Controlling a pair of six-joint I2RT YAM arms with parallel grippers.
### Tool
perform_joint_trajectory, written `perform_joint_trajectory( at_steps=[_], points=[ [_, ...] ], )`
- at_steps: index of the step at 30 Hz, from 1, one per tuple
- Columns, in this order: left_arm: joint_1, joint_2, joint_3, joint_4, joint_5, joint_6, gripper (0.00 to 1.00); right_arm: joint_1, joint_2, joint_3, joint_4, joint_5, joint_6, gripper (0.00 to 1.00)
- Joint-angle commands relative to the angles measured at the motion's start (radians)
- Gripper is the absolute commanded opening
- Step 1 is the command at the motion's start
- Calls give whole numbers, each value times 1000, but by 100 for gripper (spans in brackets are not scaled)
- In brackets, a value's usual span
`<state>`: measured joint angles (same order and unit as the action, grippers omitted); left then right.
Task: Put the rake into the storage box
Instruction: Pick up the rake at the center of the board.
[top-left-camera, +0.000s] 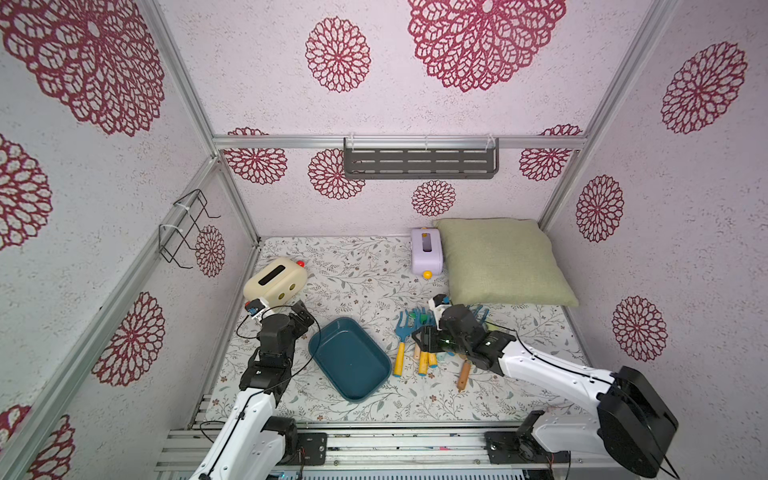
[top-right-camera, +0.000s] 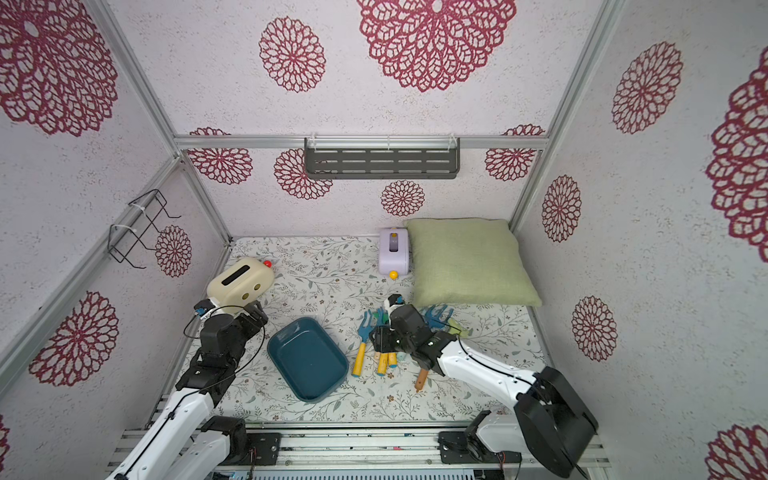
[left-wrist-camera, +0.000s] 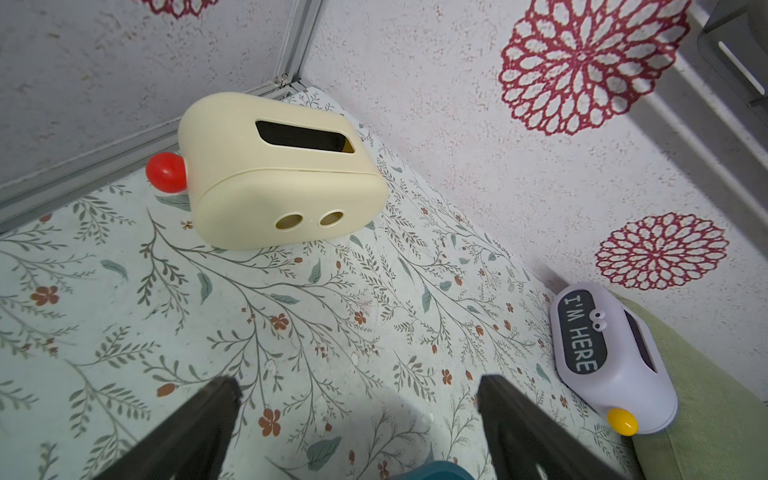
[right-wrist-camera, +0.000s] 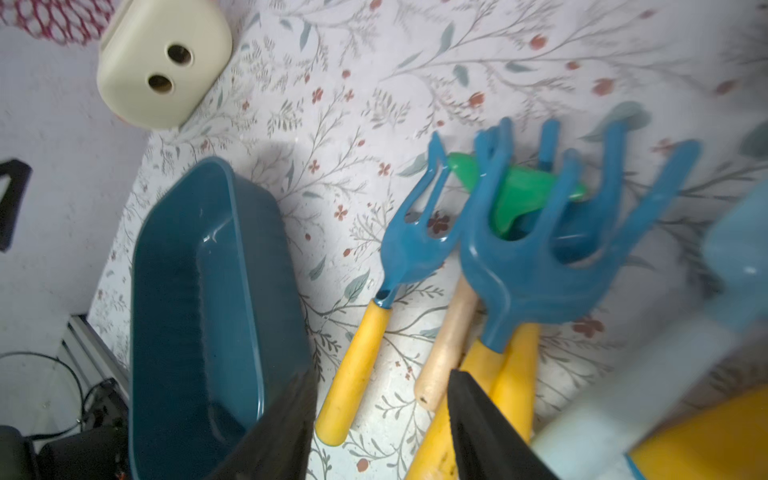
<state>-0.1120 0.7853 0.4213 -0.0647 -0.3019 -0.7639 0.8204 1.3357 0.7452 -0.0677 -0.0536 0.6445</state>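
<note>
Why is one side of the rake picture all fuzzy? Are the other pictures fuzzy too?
Right wrist view: the blue rake is fairly sharp, but a pale blue-and-white shape beside it is smeared, likely too near the lens. Left wrist view: crisp, the lilac box lettering reads clearly. In both top views: sharp, though the straight wall rails lean outward, a wide-lens effect.

A lab test booth: aluminium frame (top-left-camera: 282, 142), wallpapered panels (top-left-camera: 257, 83).

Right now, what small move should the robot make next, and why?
Probably move the right hand down to the rake's yellow handle: its fingers stand apart but still well above the tools, and the empty teal storage box lies close beside.
</note>
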Motion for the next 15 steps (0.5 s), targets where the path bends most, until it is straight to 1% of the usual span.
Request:
perform_joint_trajectory(
  at_steps=[1,4,6,8,10,15],
  points=[
    [9,7,-9,25,3,-19,97,68,70,82,-95,94,40,53],
    [12,9,-10,26,4,-21,97,115,151,145,-145,152,67,53],
    [13,9,-15,31,5,-25,97,130,206,190,-186,183,87,51],
    [15,8,-19,35,8,-29,97,139,245,217,-204,200,103,50],
    [15,8,-20,37,11,-32,97,143,281,242,-226,217,122,47],
    [18,4,-21,37,12,-32,97,152,385,320,-290,251,159,42]
  ],
)
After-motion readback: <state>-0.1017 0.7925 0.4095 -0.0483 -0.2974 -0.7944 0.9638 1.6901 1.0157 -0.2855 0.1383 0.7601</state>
